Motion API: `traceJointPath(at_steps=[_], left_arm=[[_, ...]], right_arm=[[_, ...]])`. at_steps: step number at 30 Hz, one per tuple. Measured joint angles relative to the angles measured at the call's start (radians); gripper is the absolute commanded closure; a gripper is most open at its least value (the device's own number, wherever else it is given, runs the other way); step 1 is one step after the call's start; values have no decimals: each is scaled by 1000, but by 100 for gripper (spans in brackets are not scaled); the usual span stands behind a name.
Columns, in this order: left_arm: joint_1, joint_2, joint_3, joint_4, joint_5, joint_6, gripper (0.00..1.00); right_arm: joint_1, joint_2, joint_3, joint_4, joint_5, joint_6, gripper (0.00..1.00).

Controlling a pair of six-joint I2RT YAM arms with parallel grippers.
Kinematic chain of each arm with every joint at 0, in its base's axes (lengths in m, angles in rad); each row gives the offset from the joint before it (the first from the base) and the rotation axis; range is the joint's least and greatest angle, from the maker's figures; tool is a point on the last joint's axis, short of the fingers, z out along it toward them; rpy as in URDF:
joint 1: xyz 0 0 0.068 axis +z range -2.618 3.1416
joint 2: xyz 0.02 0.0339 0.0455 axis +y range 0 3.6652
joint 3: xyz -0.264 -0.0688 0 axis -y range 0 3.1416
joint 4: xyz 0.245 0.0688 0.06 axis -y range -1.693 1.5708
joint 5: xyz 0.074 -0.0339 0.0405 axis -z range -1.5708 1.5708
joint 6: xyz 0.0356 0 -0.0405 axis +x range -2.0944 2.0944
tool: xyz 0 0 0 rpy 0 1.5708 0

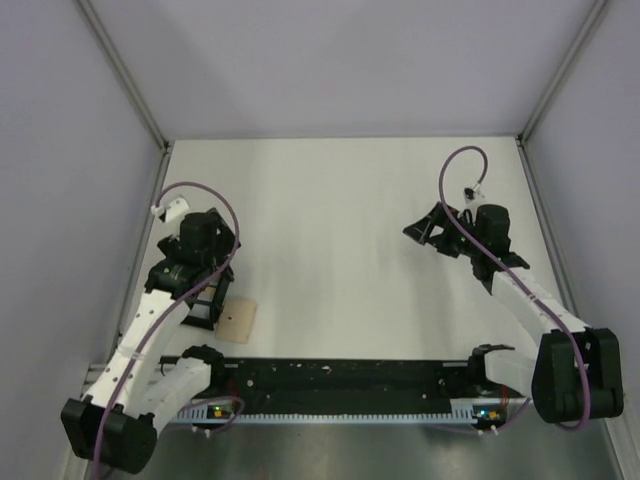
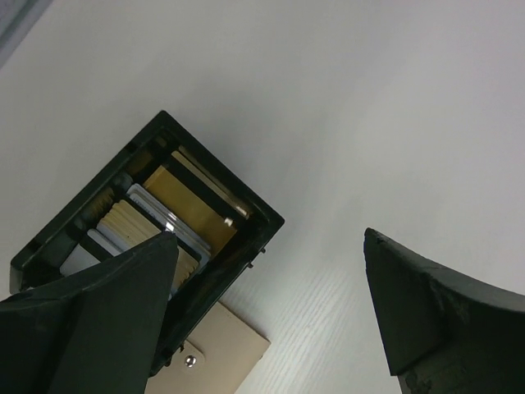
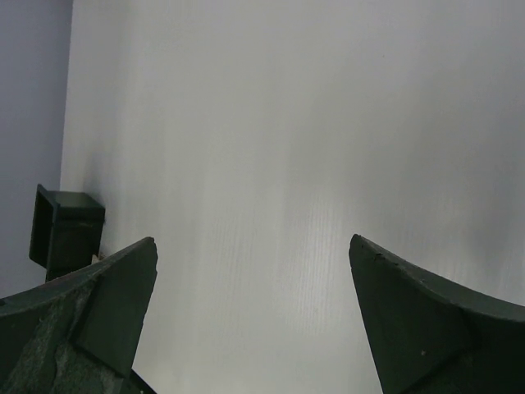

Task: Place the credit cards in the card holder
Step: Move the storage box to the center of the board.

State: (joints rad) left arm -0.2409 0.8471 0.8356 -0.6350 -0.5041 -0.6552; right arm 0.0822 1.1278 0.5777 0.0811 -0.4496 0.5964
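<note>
Near the left edge of the white table, a black square open tray holds the thin rectangular plastic credit cards, which stand packed on edge inside it: a yellow-orange one toward the far wall, with pale cream and whitish ones beside it. The left gripper hangs just above this tray with its jaws spread wide and nothing between them. Its left finger covers the tray's near corner and hides part of the cards. The flat tan leather-like card holder, which has a small metal stud, lies on the table just beside the tray, partly hidden by the tray wall and that finger. Well apart, over bare table on the right side, the right gripper is also wide open and holds nothing.
</note>
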Motion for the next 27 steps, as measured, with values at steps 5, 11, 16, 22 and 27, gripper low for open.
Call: traceJointPath(at_steps=[5,11,16,22,27], left_arm=[[16,117,-60,15,57,4,2],[45,253,-64,69,110,27,2],[98,352,-64,129,161,39,2],[124,452,-50,172,258,64,4],[124,524,-29,217,390,74,7]], right_arm=[[0,19,8,-52,-23,-11,1],[0,18,34,-63,-31,-14,1],[0,16,34,-78,-31,-24,1],[0,1,34,-90,-27,-35,1],[0,-1,34,-93,-23,-37,1]])
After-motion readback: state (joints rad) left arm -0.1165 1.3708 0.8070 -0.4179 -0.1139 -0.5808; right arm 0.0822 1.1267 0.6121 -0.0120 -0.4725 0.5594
